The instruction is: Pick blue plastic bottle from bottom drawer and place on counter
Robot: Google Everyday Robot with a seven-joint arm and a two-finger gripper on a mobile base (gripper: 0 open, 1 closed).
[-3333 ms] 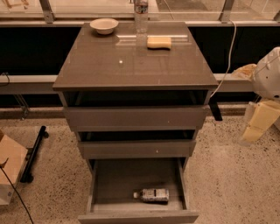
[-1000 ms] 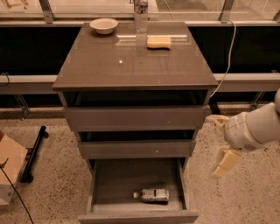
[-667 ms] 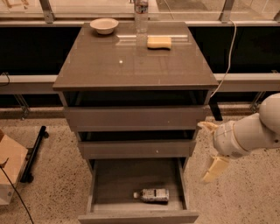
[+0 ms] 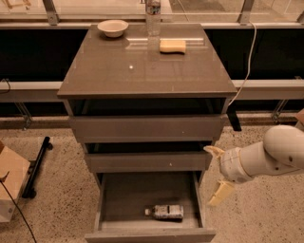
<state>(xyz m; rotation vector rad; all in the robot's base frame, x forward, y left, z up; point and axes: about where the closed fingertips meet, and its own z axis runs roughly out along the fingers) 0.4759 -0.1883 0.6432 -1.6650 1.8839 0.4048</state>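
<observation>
The blue plastic bottle [image 4: 164,211] lies on its side, white cap to the left, inside the open bottom drawer [image 4: 149,232], near the drawer's front. My gripper [image 4: 216,172] hangs to the right of the cabinet, level with the middle drawer's lower edge, above and to the right of the bottle. Its two cream fingers are spread apart and hold nothing. The counter [image 4: 142,71] is the cabinet's glossy grey-brown top.
On the counter's far side stand a cream bowl [image 4: 113,27], a tall clear water bottle [image 4: 153,14] and a yellow sponge [image 4: 172,46]. The two upper drawers stick out slightly. A cardboard box [image 4: 9,190] and a black stand [image 4: 37,166] sit on the floor at left.
My arm has swung from the far right in towards the cabinet and down, and the gripper now sits next to the cabinet's right side. The bottle has not moved.
</observation>
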